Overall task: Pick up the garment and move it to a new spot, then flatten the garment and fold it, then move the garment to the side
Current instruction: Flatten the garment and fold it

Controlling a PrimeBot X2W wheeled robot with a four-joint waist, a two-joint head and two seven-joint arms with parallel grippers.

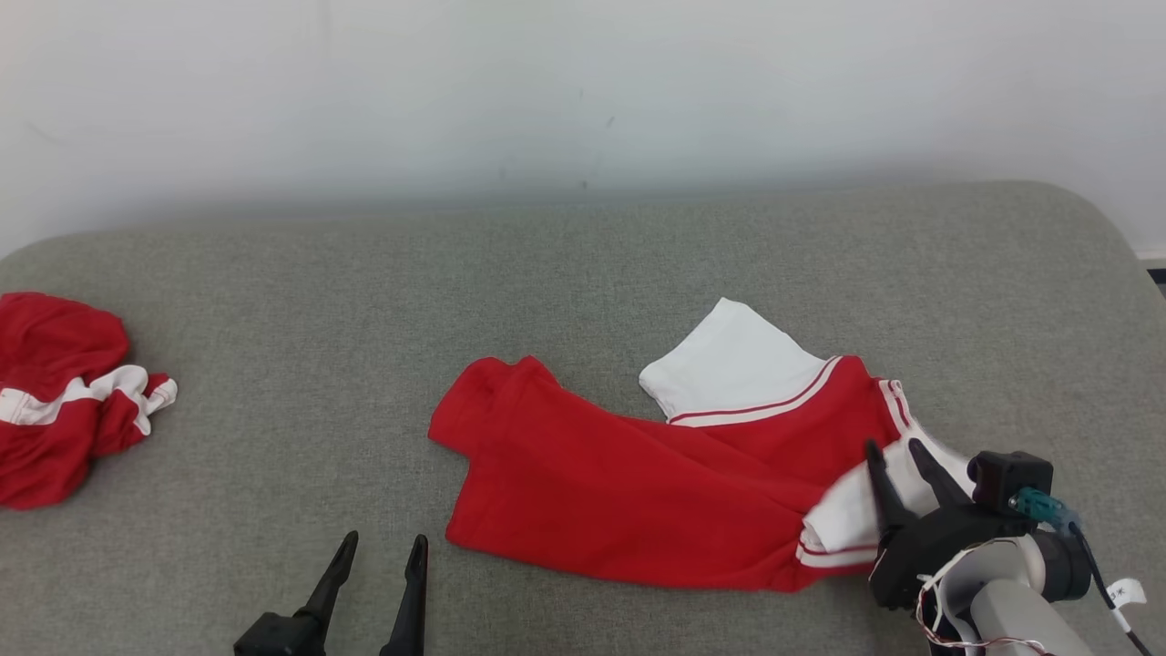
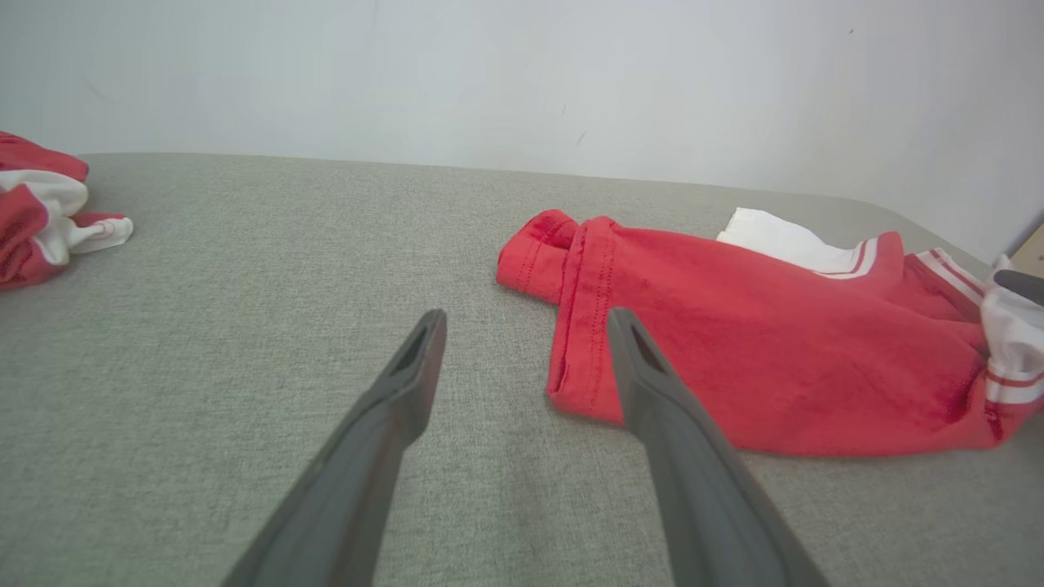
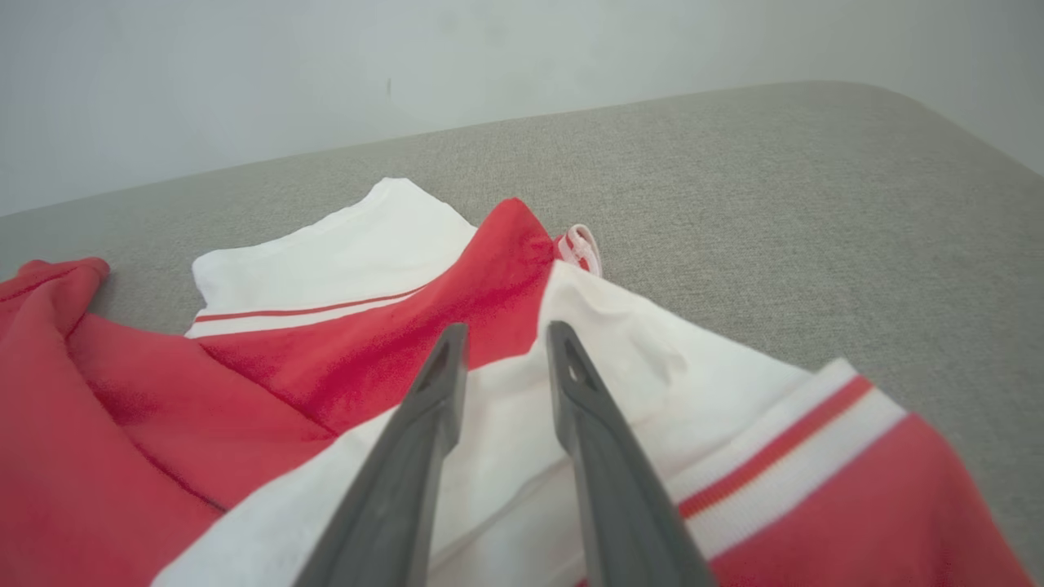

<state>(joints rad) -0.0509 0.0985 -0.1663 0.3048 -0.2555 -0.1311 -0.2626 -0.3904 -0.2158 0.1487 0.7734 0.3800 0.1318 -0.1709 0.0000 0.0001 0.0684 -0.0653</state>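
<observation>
A red garment (image 1: pixel 638 483) with white sleeves and red-striped trim lies loosely spread on the grey padded surface (image 1: pixel 273 301), right of centre. My right gripper (image 1: pixel 893 445) hovers over its right-hand white sleeve (image 1: pixel 847 519). In the right wrist view that gripper (image 3: pixel 507 326) has its fingers a little apart, with the white cloth (image 3: pixel 620 359) beneath them and nothing pinched between. My left gripper (image 1: pixel 385 539) stands open at the lower left, just short of the garment's left hem (image 2: pixel 583 326). In the left wrist view, the left gripper (image 2: pixel 526 314) holds nothing.
A second red-and-white garment (image 1: pixel 55 401) lies bunched at the surface's left edge, also seen in the left wrist view (image 2: pixel 41 212). A pale wall (image 1: pixel 583 91) rises behind the surface. The surface's rounded right corner (image 1: pixel 1093 228) lies well beyond my right arm.
</observation>
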